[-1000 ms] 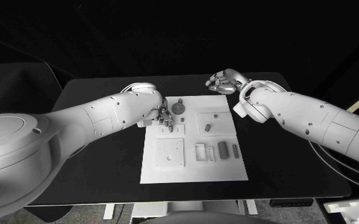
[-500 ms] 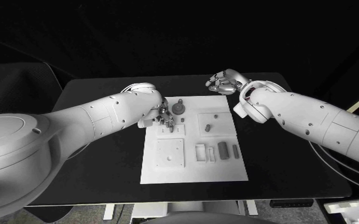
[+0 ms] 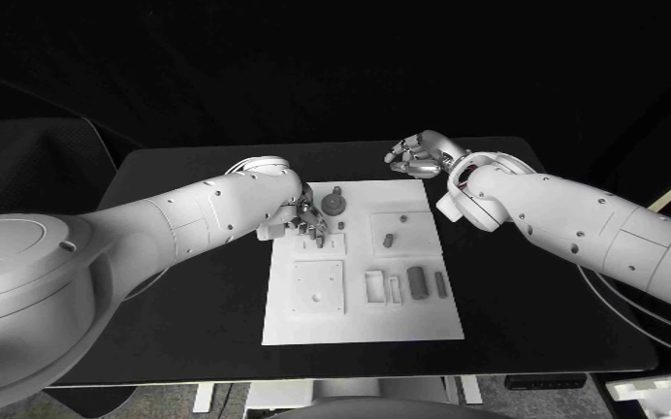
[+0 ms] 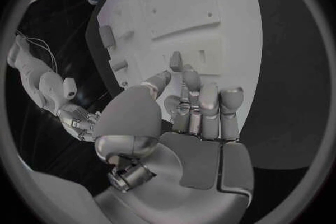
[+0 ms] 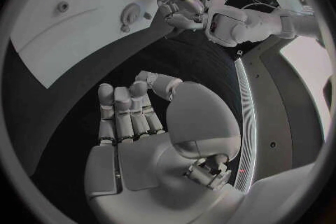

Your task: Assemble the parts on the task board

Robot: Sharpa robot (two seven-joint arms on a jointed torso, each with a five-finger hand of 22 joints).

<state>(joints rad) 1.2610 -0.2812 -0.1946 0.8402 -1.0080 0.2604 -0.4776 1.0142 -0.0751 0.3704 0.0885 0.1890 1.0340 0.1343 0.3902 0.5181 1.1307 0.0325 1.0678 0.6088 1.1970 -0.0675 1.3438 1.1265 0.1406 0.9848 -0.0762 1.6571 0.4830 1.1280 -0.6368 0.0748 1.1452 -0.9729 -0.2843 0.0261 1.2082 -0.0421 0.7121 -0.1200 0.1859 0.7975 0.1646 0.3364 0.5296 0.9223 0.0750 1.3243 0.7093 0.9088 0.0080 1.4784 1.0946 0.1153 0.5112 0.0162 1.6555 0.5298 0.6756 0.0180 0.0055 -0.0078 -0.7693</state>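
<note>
The white task board [image 3: 364, 303] lies in the middle of the black table. My left hand [image 3: 305, 220] hangs over its far left part, beside a round grey part [image 3: 333, 204]. In the left wrist view a small grey part [image 4: 176, 60] stands between the thumb and fingertips of that hand [image 4: 189, 123], which seem to pinch it. My right hand [image 3: 417, 155] hovers over the table beyond the board's far right corner. Its fingers [image 5: 129, 115] are curled in with nothing in them.
Loose grey parts lie on the board: one near the middle [image 3: 388, 239] and others side by side at the right [image 3: 417, 280] [image 3: 440, 283]. A square recessed plate [image 3: 319, 287] sits at the near left. Bare black table [image 3: 182, 312] surrounds the board.
</note>
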